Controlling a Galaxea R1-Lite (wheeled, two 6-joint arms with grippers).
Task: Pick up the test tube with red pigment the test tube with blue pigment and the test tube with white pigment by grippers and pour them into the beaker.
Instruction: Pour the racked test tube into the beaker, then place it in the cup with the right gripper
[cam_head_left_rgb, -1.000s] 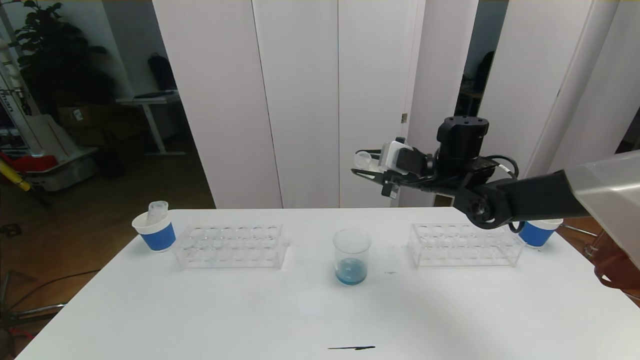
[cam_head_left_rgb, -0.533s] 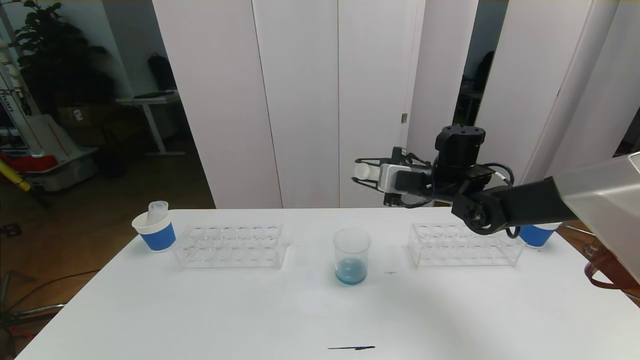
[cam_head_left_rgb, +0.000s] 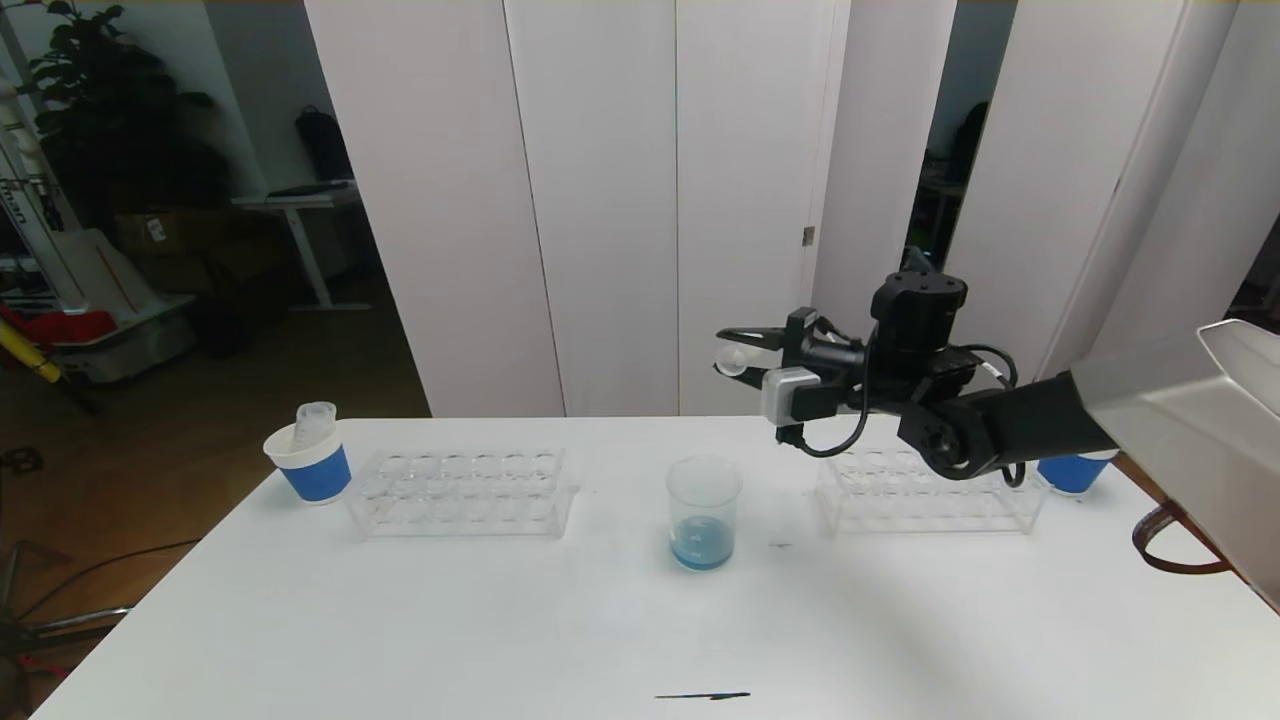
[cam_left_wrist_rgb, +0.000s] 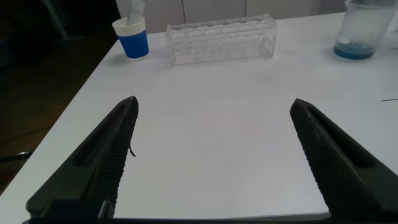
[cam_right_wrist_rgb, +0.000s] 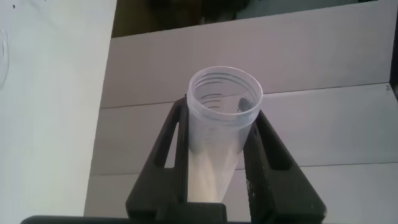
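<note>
My right gripper (cam_head_left_rgb: 738, 356) is shut on the test tube with white pigment (cam_head_left_rgb: 730, 358), held high above the table, a little behind and to the right of the beaker (cam_head_left_rgb: 703, 510). In the right wrist view the tube (cam_right_wrist_rgb: 221, 134) lies between the black fingers (cam_right_wrist_rgb: 171, 143), mouth away from the wrist, and cream pigment runs along its wall. The beaker holds blue liquid at its bottom. My left gripper (cam_left_wrist_rgb: 212, 102) is open low over the near left of the table, out of the head view. No tube with red or blue pigment shows.
Two clear racks stand on the white table (cam_head_left_rgb: 400, 620), one left (cam_head_left_rgb: 460, 490) and one right (cam_head_left_rgb: 925, 492) of the beaker. A blue-and-white cup (cam_head_left_rgb: 310, 465) at the far left holds a clear tube (cam_head_left_rgb: 314, 420). Another cup (cam_head_left_rgb: 1072, 468) sits behind my right arm.
My right wrist has rolled, so its white block swung from the top to the underside. The gripper and the tube have come down a little.
</note>
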